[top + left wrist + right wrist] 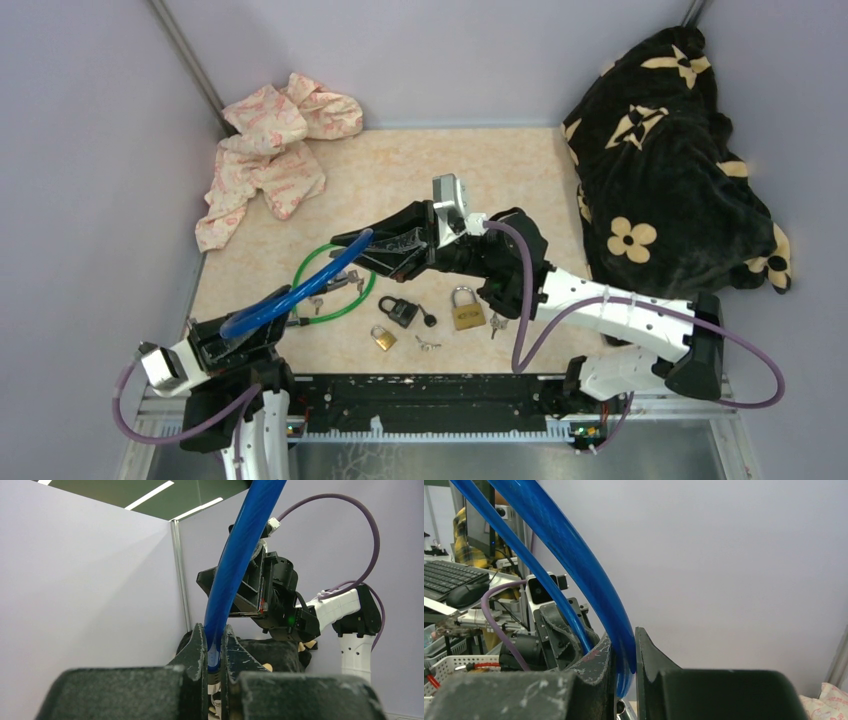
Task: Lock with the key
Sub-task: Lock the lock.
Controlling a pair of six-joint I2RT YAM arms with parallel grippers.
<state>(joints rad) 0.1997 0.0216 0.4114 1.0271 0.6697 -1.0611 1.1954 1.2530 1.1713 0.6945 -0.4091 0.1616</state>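
Blue cable lock (300, 284): glossy, translucent blue sheathed cable, held clear of the bench in a smooth bow. One part is pinched between the left jaws and another between the right jaws, and the span hangs free between the two. The right wrist view shows two strands rising from the jaws. The lock head is hidden.

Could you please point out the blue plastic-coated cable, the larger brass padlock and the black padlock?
blue plastic-coated cable (285, 291): top view, middle of its span.
larger brass padlock (467, 317): top view, its body.
black padlock (402, 313): top view, its body.
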